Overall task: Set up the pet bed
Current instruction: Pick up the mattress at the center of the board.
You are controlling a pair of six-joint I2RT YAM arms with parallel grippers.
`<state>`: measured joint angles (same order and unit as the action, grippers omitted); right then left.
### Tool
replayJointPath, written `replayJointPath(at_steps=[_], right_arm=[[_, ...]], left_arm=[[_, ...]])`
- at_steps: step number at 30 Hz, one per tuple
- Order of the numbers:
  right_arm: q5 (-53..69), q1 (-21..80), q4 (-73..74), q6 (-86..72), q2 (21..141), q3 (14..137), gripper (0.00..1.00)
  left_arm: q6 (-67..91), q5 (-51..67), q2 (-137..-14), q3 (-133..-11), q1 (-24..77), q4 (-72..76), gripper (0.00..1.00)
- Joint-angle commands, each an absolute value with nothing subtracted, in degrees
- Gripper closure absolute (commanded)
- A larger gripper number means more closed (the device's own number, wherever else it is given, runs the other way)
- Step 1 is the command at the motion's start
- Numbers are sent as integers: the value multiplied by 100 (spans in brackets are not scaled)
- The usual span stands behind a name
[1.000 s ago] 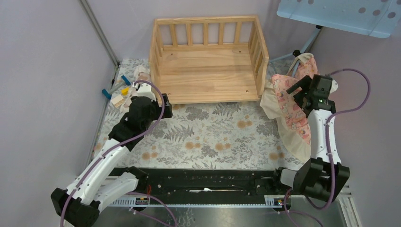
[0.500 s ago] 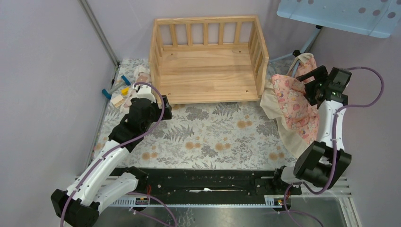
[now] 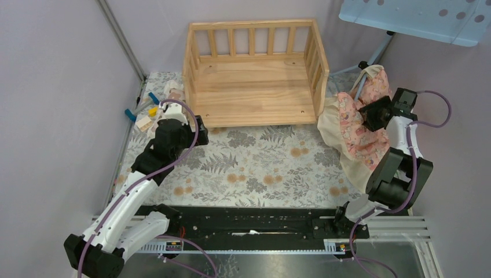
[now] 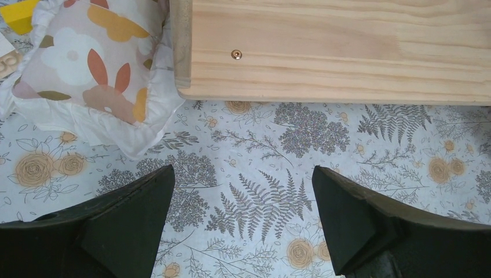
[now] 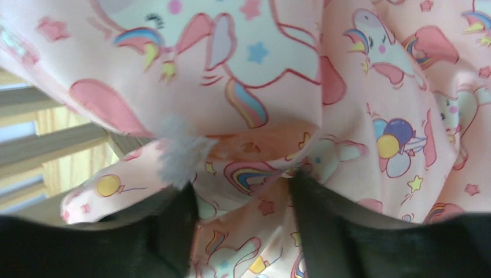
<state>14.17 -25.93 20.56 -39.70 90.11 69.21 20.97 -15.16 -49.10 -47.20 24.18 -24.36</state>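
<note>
Since 1 s ago, a fold-back of the right arm, with the right gripper (image 3: 373,113) lowered and the pink unicorn-print cushion (image 3: 353,130) bunched up with it; left arm much as before. At far left, on the floral tablecloth (image 3: 260,168), a small heap of toy blocks (image 3: 145,113) in blue, yellow and plain wood; on 1 block at the edge of the left wrist view, a mark too cropped to read. Just right of them, the cream pillow (image 3: 172,90) with orange leaves, pressed against the bed's front left corner. Just in front of that corner, the left gripper (image 3: 198,126), fingers (image 4: 139,202) spread wide over the cloth, holding nothing. At centre back, the pet bed (image 3: 255,92), upright on the table by the back wall, 2 brass screws (image 4: 235,54) near its front edge. At right, touching the bed's right rail, the cushion, with the right fingers (image 5: 324,226) closing on a fold of it
</note>
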Motion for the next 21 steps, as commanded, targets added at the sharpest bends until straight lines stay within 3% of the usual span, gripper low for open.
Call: replayJointPath(at_steps=[1, 5, 9, 16, 21], right_arm=[[1301, -2619, 1781, -3957, 8837, 6733, 51], [1215, -2618, 1784, -3962, 8611, 6715, 83], [885, -2619, 2005, -3914, 8037, 6750, 98], [222, -2619, 2649, -3780, 6642, 7436, 100], [612, -2619, 3231, -3625, 6430, 8491, 100]], left_arm=[[2109, -1390, -4813, -4689, 2374, -2254, 1], [2109, -1390, -4809, -4685, 2349, -2257, 1], [2118, -1390, -4802, -4679, 2338, -2259, 1], [2135, -1381, -4792, -4671, 2320, -2239, 1], [2140, -1447, -4681, -4652, 2320, -2237, 1]])
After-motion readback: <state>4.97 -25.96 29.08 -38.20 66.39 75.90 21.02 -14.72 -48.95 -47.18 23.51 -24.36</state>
